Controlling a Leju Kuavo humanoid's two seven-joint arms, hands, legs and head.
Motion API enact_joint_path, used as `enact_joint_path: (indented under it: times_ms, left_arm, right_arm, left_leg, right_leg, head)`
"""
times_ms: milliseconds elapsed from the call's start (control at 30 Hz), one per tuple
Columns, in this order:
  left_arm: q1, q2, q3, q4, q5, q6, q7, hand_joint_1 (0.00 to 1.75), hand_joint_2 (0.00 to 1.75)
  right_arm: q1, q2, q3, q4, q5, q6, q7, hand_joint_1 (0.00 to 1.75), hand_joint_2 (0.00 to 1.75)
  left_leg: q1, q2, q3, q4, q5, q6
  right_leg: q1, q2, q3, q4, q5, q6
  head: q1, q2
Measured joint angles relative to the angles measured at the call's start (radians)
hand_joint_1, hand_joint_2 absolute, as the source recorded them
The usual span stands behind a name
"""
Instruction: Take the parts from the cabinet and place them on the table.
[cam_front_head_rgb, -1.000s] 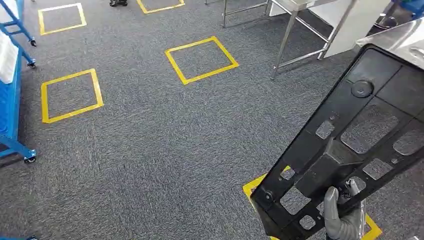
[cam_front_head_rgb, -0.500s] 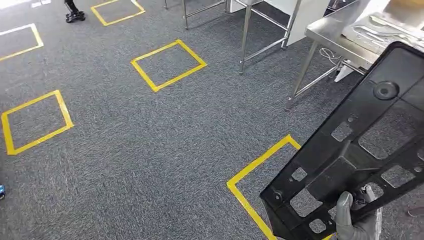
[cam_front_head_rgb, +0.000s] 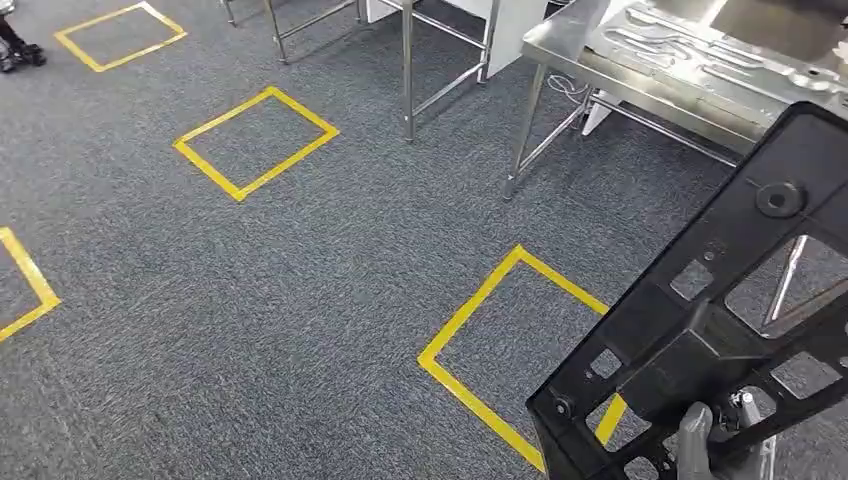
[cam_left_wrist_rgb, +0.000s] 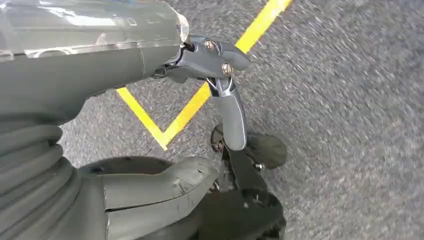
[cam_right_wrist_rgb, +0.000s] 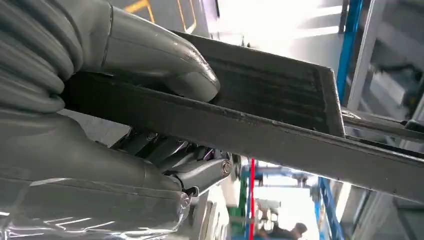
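Right hand (cam_front_head_rgb: 712, 450) clamps the stiff, probably light black panel (cam_front_head_rgb: 720, 320) at 6 o'clock edge; left hand (cam_left_wrist_rgb: 220, 100) hangs empty, fingers apart; keep edge grip

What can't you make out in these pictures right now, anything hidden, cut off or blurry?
- Black panel: head view, its right and lower ends run off the picture edges.
- Right hand: head view, mostly behind the panel and cut by the bottom edge.
- Parts on the steel table: head view, partly cut off by the picture edges.
- Left hand: left wrist view, the carpet beyond is motion-blurred.
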Motion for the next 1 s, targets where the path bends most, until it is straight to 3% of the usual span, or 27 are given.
enact_joint_path:
  times_ms: [33,67,100,233,267,300,333,400,433,467,500,533,567,600,633,667,733,767,800,833,900,933,967,1000]
  left_arm:
    - [-0.001,0.000,0.000,0.000,0.000,-0.001,0.000,0.00,1.75]
    - [-0.002,0.000,0.000,0.000,0.000,-0.001,0.000,0.00,1.75]
    - [-0.001,0.000,0.000,0.000,0.000,-0.001,0.000,0.00,1.75]
    - [-0.006,0.000,0.000,0.000,0.000,-0.001,-0.003,0.00,1.75]
    - [-0.007,0.000,0.000,0.000,0.000,-0.001,-0.003,0.00,1.75]
    - [-0.005,0.000,0.000,0.000,0.000,-0.001,-0.003,0.00,1.75]
    - [-0.005,0.000,0.000,0.000,-0.002,0.000,0.006,0.00,1.75]
    - [-0.003,0.000,0.000,0.000,-0.005,-0.002,0.019,0.00,1.75]
    - [-0.003,0.000,0.000,0.000,-0.005,-0.005,0.018,0.00,1.75]
    - [-0.003,0.002,0.000,0.000,-0.006,-0.008,0.017,0.00,1.75]
    - [-0.003,0.002,0.000,0.000,-0.007,-0.011,0.017,0.00,1.75]
    - [-0.004,0.002,0.000,0.000,-0.010,-0.013,0.017,0.00,1.75]
    - [-0.004,0.002,0.000,0.000,-0.015,-0.013,0.017,0.00,1.75]
    - [-0.003,0.002,0.000,0.000,-0.015,-0.013,0.016,0.00,1.75]
    - [-0.003,0.002,0.000,0.000,-0.015,-0.013,0.016,0.00,1.75]
    - [-0.007,0.002,0.000,0.000,-0.016,-0.013,0.015,0.00,1.75]
    - [-0.011,0.002,0.000,0.000,-0.015,-0.012,0.014,0.00,1.75]
    - [-0.010,-0.003,0.000,0.000,-0.016,-0.012,0.014,0.00,1.75]
    - [-0.010,-0.002,0.000,0.000,-0.015,-0.012,0.014,0.00,1.75]
    - [-0.009,-0.002,0.000,0.000,-0.016,-0.012,0.013,0.00,1.75]
    - [-0.005,-0.002,0.000,0.000,-0.016,-0.013,0.013,0.00,1.75]
    - [-0.004,-0.002,0.000,0.000,-0.016,-0.013,0.013,0.00,1.75]
    - [-0.004,-0.002,0.000,0.000,-0.016,-0.013,0.013,0.00,1.75]
    - [-0.004,-0.002,0.000,0.000,-0.016,-0.012,0.013,0.00,1.75]
  right_arm:
    - [0.000,0.000,-0.001,-0.001,0.000,0.000,0.001,1.75,1.75]
    - [0.000,0.000,-0.001,-0.004,0.000,0.000,0.001,1.75,1.75]
    - [-0.002,0.000,-0.001,-0.006,0.000,0.000,0.001,1.75,1.75]
    - [0.001,0.000,-0.002,-0.009,0.000,0.000,0.002,1.75,1.75]
    - [0.003,0.000,-0.002,-0.012,0.000,0.000,0.002,1.75,1.75]
    - [0.002,0.000,-0.002,-0.016,0.000,0.000,0.002,1.75,1.75]
    - [-0.001,0.000,-0.002,-0.016,0.000,-0.001,0.002,1.75,1.75]
    - [0.001,0.000,-0.002,-0.016,0.003,-0.010,0.003,1.75,1.75]
    - [0.002,0.000,-0.002,-0.016,0.007,-0.016,0.007,1.75,1.75]
    - [0.004,0.000,-0.002,-0.016,0.010,-0.018,0.010,1.75,1.75]
    - [0.004,0.000,-0.002,-0.016,0.013,-0.019,0.011,1.75,1.75]
    - [0.003,0.000,-0.002,-0.016,0.017,-0.020,0.014,1.75,1.75]
    - [0.003,0.000,-0.002,-0.016,0.021,-0.020,0.017,1.75,1.75]
    - [0.002,0.001,0.000,-0.016,0.021,-0.020,0.019,1.75,1.75]
    - [-0.001,0.001,0.000,-0.015,0.024,-0.020,0.021,1.75,1.75]
    - [-0.001,0.001,0.000,-0.015,0.024,-0.020,0.021,1.75,1.75]
    - [0.002,0.001,0.000,-0.015,0.024,-0.020,0.022,1.75,1.75]
    - [0.002,0.001,0.000,-0.016,0.025,-0.021,0.022,1.75,1.75]
    - [0.003,0.001,0.000,-0.016,0.026,-0.021,0.021,1.75,1.75]
    - [-0.003,0.001,0.000,-0.016,0.026,-0.021,0.021,1.75,1.75]
    - [-0.005,0.002,0.000,-0.014,0.026,-0.021,0.022,1.75,1.75]
    - [-0.004,0.001,0.000,-0.013,0.026,-0.021,0.023,1.75,1.75]
    - [-0.003,0.001,0.000,-0.012,0.026,-0.022,0.023,1.75,1.75]
    - [-0.004,0.001,0.000,-0.011,0.026,-0.022,0.023,1.75,1.75]
  left_leg:
    - [0.000,0.010,0.003,0.000,-0.002,-0.003]
    - [-0.002,0.020,0.008,0.001,-0.005,-0.008]
    - [-0.009,0.027,0.010,0.003,-0.009,-0.014]
    - [-0.011,0.068,0.024,-0.001,-0.016,-0.034]
    - [-0.006,0.053,0.020,0.006,-0.026,-0.041]
    - [-0.003,-0.001,0.010,0.041,-0.052,-0.045]
    - [-0.001,-0.032,-0.020,0.109,-0.096,-0.046]
    - [-0.001,-0.053,-0.096,0.274,-0.166,-0.049]
    - [-0.001,-0.055,-0.120,0.320,-0.173,-0.049]
    - [-0.001,-0.055,-0.122,0.316,-0.152,-0.048]
    - [-0.001,-0.057,-0.105,0.269,-0.113,-0.046]
    - [0.000,-0.063,-0.071,0.187,-0.061,-0.043]
    - [0.001,-0.089,-0.033,0.094,-0.011,-0.038]
    - [0.003,-0.149,-0.011,0.039,-0.004,-0.031]
    - [0.008,-0.156,-0.008,0.014,-0.009,-0.030]
    - [0.001,-0.147,-0.009,0.023,-0.009,-0.029]
    - [-0.002,-0.129,-0.007,0.022,-0.006,-0.015]
    - [0.010,-0.110,-0.004,0.007,0.003,-0.003]
    - [0.007,-0.099,-0.002,0.002,0.006,0.001]
    - [0.006,-0.084,-0.002,0.001,0.007,0.008]
    - [0.001,-0.057,-0.005,0.001,0.006,0.009]
    - [0.000,-0.041,-0.005,0.002,0.005,0.009]
    - [-0.001,-0.027,-0.005,0.002,0.004,0.009]
    - [-0.001,-0.013,-0.004,0.002,0.002,0.008]
  right_leg:
    - [0.000,-0.013,0.053,-0.091,0.040,-0.002]
    - [0.002,-0.053,0.109,-0.186,0.071,-0.007]
    - [0.013,-0.100,0.126,-0.220,0.056,-0.018]
    - [0.016,-0.048,0.116,-0.223,0.065,-0.037]
    - [0.003,-0.036,0.123,-0.230,0.071,-0.045]
    - [0.004,-0.025,0.121,-0.231,0.074,-0.051]
    - [0.005,-0.014,0.119,-0.231,0.075,-0.057]
    - [0.008,0.014,0.117,-0.230,0.075,-0.059]
    - [0.008,0.028,0.117,-0.229,0.075,-0.059]
    - [0.009,0.044,0.119,-0.228,0.075,-0.059]
    - [0.009,0.058,0.119,-0.226,0.075,-0.059]
    - [0.008,0.074,0.121,-0.225,0.074,-0.058]
    - [0.008,0.087,0.122,-0.222,0.073,-0.055]
    - [0.007,0.098,0.118,-0.219,0.071,-0.052]
    - [0.013,0.111,0.111,-0.209,0.071,-0.043]
    - [0.005,0.120,0.105,-0.213,0.075,-0.036]
    - [0.003,0.142,0.099,-0.219,0.082,-0.020]
    - [0.004,0.144,0.098,-0.214,0.079,-0.015]
    - [0.009,0.085,0.088,-0.194,0.063,-0.012]
    - [0.009,0.043,0.060,-0.138,0.024,-0.007]
    - [0.004,0.013,-0.013,0.014,-0.046,0.001]
    - [0.002,0.009,-0.042,0.074,-0.062,0.004]
    - [0.001,0.007,-0.048,0.084,-0.052,0.007]
    - [0.000,0.004,-0.028,0.044,-0.021,0.007]
  head:
    - [0.000,0.000]
    - [0.000,0.000]
    - [0.000,0.000]
    - [0.000,0.000]
    - [0.000,0.000]
    - [-0.001,0.000]
    - [-0.001,0.000]
    - [-0.001,0.000]
    - [-0.001,0.000]
    - [-0.001,0.000]
    - [-0.001,0.000]
    - [-0.001,0.000]
    - [-0.001,0.000]
    - [0.000,0.000]
    - [0.000,0.000]
    - [-0.001,0.000]
    - [0.000,0.000]
    - [0.000,0.000]
    - [0.000,0.000]
    - [0.000,0.000]
    - [0.000,0.000]
    - [0.000,0.000]
    - [0.000,0.000]
    - [0.000,0.000]
